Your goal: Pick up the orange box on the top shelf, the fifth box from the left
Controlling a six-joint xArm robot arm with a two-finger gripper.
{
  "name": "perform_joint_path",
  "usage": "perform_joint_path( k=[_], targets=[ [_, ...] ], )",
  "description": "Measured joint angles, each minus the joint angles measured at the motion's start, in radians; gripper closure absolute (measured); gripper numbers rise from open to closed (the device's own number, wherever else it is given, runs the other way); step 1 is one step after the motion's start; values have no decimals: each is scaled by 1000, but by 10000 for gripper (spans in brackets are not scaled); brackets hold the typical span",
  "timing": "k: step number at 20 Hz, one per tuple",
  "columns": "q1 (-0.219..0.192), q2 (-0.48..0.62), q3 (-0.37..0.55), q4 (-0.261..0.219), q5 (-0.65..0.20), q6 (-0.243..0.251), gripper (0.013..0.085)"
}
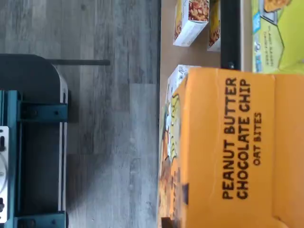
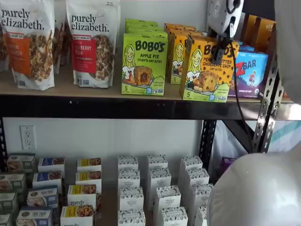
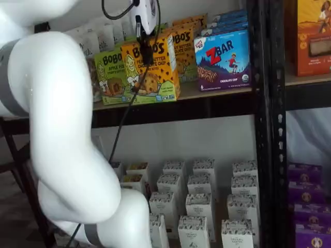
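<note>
The orange box (image 2: 207, 75) hangs from my gripper at the front edge of the top shelf (image 2: 94, 94), ahead of more orange boxes behind it. It also shows in a shelf view (image 3: 155, 77), leaning a little. In the wrist view its top flap (image 1: 228, 152), lettered "PEANUT BUTTER CHOCOLATE CHIP", fills much of the picture. My gripper (image 2: 218, 49) hangs from above right at the box. One black finger lies over the box's front face, as a shelf view (image 3: 146, 51) also shows. The other finger is hidden, but the jaws are closed on the box.
A lime-green Apple Pie box (image 2: 143, 63) stands left of the orange box and a blue Zbar box (image 2: 249, 73) right of it. Granola bags (image 2: 91, 42) fill the shelf's left. Black uprights (image 3: 269, 103) stand at the right. Several small white boxes (image 2: 155, 188) sit on the shelf below. My white arm (image 3: 62, 129) covers the foreground.
</note>
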Motion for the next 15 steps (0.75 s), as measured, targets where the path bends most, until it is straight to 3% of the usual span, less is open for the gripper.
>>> perform_joint_path(
  k=[9,15],
  targets=[
    [15,-146,83,-20,76,14,730],
    [14,-224,143,-6,99,20,730]
  ],
)
